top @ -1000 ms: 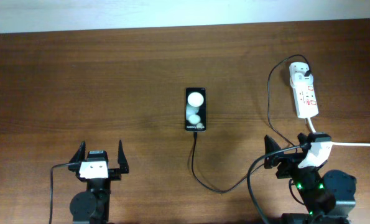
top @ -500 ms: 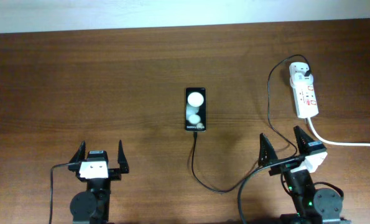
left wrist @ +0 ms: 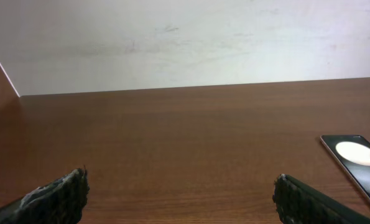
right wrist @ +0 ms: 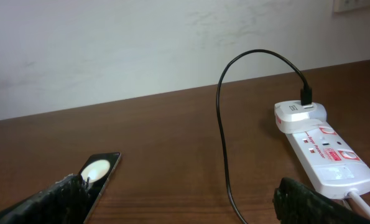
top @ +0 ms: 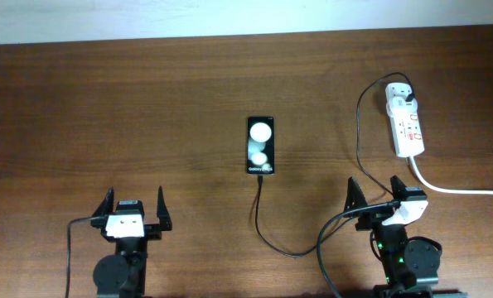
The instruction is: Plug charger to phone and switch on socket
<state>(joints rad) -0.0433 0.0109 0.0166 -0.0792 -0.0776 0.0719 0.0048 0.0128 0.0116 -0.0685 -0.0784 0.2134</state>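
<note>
The black phone [top: 261,145] lies at the table's middle, its screen showing two white spots; it also shows in the right wrist view [right wrist: 99,174] and the left wrist view [left wrist: 357,162]. The thin black charger cable [top: 267,236] runs from the phone's near end in a loop to a white plug [top: 401,98] seated in the white socket strip [top: 408,128]; cable [right wrist: 222,124], plug [right wrist: 300,113] and strip [right wrist: 331,158] show in the right wrist view. My left gripper [top: 134,211] is open and empty at the front left. My right gripper [top: 379,199] is open and empty at the front right, below the strip.
A thick white cord [top: 461,189] leaves the strip's near end and runs off the right edge. Thick black arm cables [top: 329,248] hang by the right arm's base. A pale wall [right wrist: 141,43] borders the table's far edge.
My right arm has drawn back and turned to face straight up the table, settling at the front right. The left arm, phone and cable have not moved.
</note>
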